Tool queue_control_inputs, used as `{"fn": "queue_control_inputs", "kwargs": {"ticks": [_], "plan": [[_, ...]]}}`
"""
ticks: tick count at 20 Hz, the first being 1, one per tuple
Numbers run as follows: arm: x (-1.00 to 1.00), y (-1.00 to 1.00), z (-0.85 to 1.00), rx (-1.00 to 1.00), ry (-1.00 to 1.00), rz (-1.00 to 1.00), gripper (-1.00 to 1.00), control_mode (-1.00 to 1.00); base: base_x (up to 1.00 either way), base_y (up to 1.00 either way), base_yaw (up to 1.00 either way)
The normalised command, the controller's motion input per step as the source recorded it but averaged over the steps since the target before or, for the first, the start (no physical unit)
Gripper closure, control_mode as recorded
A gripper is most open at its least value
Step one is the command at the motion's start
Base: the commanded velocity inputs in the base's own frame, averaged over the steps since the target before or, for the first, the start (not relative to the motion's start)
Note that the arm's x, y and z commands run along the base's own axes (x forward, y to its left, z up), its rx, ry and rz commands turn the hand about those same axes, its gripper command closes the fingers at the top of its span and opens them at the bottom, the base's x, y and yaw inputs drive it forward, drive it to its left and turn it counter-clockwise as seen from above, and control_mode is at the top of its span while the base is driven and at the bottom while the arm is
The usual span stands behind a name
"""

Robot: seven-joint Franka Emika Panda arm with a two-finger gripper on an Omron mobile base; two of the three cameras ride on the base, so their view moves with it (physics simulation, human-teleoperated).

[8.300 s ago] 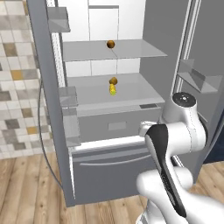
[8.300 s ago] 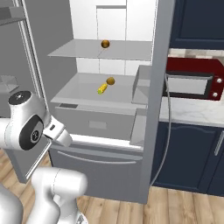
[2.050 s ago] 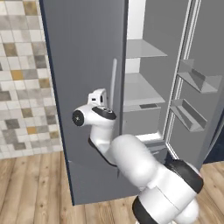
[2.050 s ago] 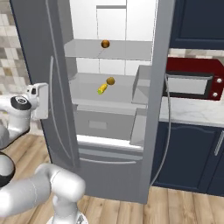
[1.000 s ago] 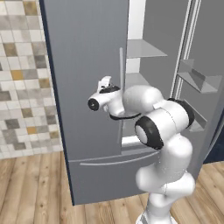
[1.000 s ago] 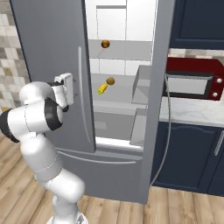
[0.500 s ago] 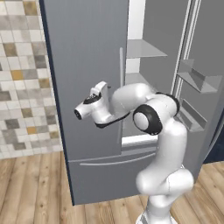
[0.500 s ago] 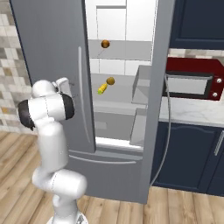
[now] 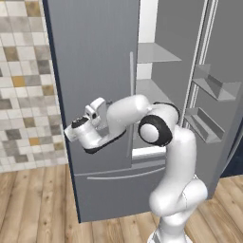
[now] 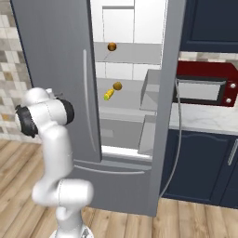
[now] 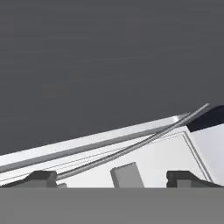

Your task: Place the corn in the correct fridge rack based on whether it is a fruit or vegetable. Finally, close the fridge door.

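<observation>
My gripper (image 11: 111,177) is spread, nothing between its two dark fingertips (image 11: 41,177), and it points at the flat outer face of the left fridge door (image 9: 92,71). From the left base view my hand (image 9: 88,128) hangs in front of that door, below the middle of its vertical handle (image 9: 131,90) and to the handle's left.

The left fridge door stands partly swung across the opening, leaving a gap beside the right fridge door (image 10: 169,88), which is wide open.

Through that gap, the corn (image 10: 108,95) lies on the fridge rack (image 10: 125,100), the wide pale grey shelf, right of the left fridge door's handle. A small brown ball (image 10: 117,86) sits just beside the corn on the same shelf, and another brown ball (image 10: 111,46) rests on the thinner shelf (image 10: 132,53) above. A red microwave (image 10: 204,83) sits on the counter beyond the right fridge door.
</observation>
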Motion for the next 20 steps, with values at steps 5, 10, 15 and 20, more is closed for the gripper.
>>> {"fn": "queue_control_inputs", "kwargs": {"ticks": [5, 10, 15, 20], "plan": [[-1.0, -0.4, 0.11, 0.06, -0.26, 0.02, -1.0, -1.0, 0.0, 0.0, 0.0], [-1.0, -0.48, 0.08, 0.18, -0.3, 0.0, -1.0, -1.0, 0.0, 0.0, 0.0], [-0.97, -0.61, 0.85, 0.07, -0.16, 0.02, -1.0, -1.0, 0.0, 0.0, 0.0], [-0.91, -0.77, 0.61, 0.06, -0.08, 0.17, -1.0, -1.0, 0.0, 0.0, 0.0]]}}
